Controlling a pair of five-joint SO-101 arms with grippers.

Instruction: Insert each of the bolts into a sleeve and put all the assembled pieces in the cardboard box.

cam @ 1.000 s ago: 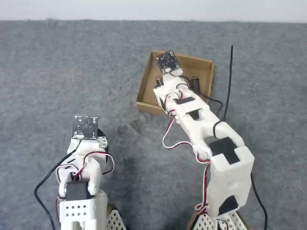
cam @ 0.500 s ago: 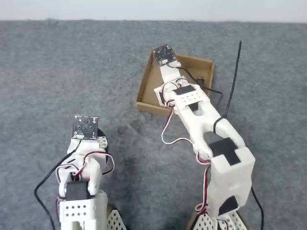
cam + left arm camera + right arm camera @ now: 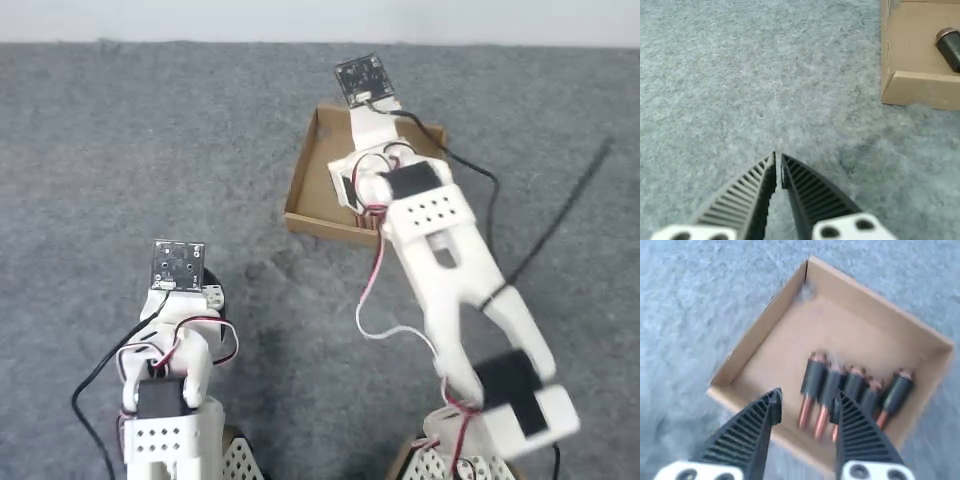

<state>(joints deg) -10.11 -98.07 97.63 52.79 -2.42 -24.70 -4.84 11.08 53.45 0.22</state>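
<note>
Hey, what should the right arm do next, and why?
Probably draw the right end effector up and back from the box. It hangs open and empty over the box, and five assembled pieces already lie side by side inside, so nothing seems left to release there.

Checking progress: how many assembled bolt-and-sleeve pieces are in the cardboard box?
5 assembled pieces, lying side by side in the cardboard box, beneath the open right gripper; its finger covers parts of two.
</note>
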